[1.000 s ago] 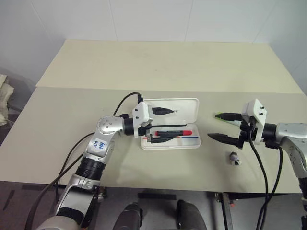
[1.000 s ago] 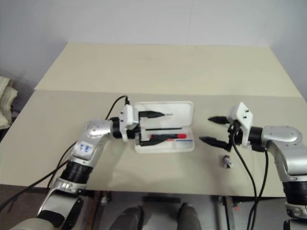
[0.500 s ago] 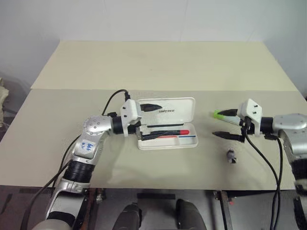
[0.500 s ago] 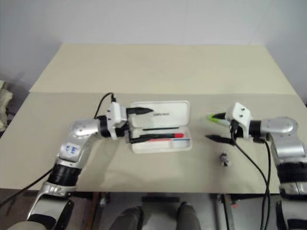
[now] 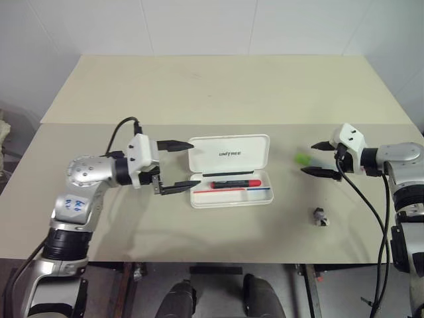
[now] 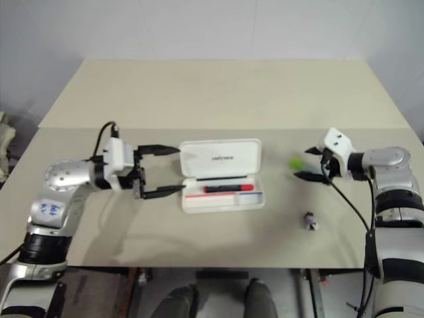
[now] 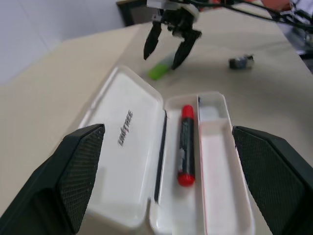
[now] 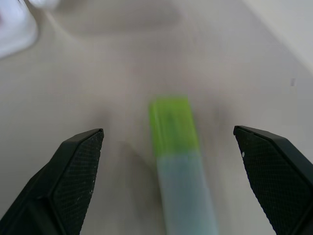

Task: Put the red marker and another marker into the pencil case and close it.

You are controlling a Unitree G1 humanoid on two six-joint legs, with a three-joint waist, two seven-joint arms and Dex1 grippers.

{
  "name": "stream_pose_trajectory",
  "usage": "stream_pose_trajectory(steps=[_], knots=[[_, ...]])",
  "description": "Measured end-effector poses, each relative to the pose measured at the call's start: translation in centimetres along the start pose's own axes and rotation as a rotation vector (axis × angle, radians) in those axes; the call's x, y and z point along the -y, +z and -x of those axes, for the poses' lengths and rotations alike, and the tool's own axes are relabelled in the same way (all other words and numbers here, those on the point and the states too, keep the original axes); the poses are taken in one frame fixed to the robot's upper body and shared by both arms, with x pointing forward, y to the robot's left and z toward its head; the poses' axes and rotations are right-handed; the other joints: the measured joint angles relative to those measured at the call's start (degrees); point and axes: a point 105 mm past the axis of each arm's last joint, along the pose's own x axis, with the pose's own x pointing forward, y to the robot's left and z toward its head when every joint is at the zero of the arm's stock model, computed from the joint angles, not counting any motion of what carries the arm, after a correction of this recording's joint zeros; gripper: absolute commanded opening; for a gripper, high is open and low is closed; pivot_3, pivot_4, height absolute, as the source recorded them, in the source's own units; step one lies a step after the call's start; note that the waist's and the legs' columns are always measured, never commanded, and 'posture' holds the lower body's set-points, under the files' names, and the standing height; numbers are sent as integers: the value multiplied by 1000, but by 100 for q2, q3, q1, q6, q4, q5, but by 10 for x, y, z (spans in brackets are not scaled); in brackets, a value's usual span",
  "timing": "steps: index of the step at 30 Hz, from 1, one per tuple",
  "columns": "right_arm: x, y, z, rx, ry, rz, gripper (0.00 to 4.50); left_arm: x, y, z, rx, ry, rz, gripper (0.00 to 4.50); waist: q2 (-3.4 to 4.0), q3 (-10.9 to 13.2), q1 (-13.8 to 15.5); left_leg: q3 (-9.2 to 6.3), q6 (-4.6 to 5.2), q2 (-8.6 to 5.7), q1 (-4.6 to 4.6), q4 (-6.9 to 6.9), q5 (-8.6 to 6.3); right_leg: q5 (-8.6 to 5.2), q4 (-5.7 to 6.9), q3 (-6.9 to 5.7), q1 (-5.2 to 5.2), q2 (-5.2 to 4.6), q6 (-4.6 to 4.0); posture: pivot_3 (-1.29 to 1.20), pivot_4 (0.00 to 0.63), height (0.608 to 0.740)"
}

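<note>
Beige tabletop (image 5: 218,93) against a white wall, with a seam running left to right across its middle.

Left tool (image 5: 180,165): fingers spread wide, holding nothing, pointing level toward the right. It hovers just left of the pencil case (image 5: 230,171), apart from it.

Right tool (image 5: 318,158): fingers spread wide, holding nothing, pointing left. The green marker (image 5: 302,159) lies on the tabletop at its fingertips; in the right wrist view it sits between the two fingers (image 8: 78,176), not gripped, bright green cap (image 8: 172,125) at the far end from the tool.

Pencil case: white, lid open and lying flat on the far side, "UNITREE" print facing up. Tray on the near side with thin red and blue stripes.

Red marker (image 5: 235,183): lies inside the tray along its length, against the hinge side, one red end toward the right.

Small dark lump (image 5: 320,216): on the tabletop, nearer than the right tool, right of the case and well apart from it.
</note>
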Motion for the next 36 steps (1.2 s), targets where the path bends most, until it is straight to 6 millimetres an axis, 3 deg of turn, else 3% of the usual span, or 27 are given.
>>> stream_pose_trajectory(steps=[7, 8, 10, 18, 31, 36], knots=[[7, -6, 1, -54, -43, -30, 4500, 4, 4, 7, 5, -5, 18, 4474, 17, 10, -84, 4, 0, 1, 1, 1, 0, 0, 6, 4, 0, 0, 0, 0, 150, 740], [8, -7, 2, -58, -50, -39, 4315, 5, 3, 8, 3, -5, 23, 4499, 17, 10, -94, 4, 0, 0, 2, 1, 0, 0, 7, 4, 0, 0, 0, 0, 150, 740], [9, -9, 2, -68, -52, -75, 3893, 6, 1, 9, 0, -5, 31, 4500, 17, 10, -99, 7, 0, 0, 3, 3, 0, 0, 10, 8, 0, 0, 0, 0, 150, 740], [0, -8, -5, -65, 24, -128, 1124, 7, 0, 9, -2, -2, 35, 4500, 17, 10, -101, 9, -3, 2, 11, 24, 1, 2, 39, 15, 1, 3, -1, 0, 150, 740], [-5, 5, -14, 1, 43, -18, 1096, 5, 5, 5, 19, -22, -10, 4500, 21, 12, -170, 17, -4, 3, 14, 23, 2, 2, 40, 23, -1, 5, -1, 0, 150, 740], [-1, 40, -7, 114, 61, 129, 1096, 10, -8, 9, 2, -36, 21, 4500, 43, 25, -161, 19, -4, 3, 11, 19, 2, 2, 38, 25, -8, 5, -1, 0, 150, 740]])
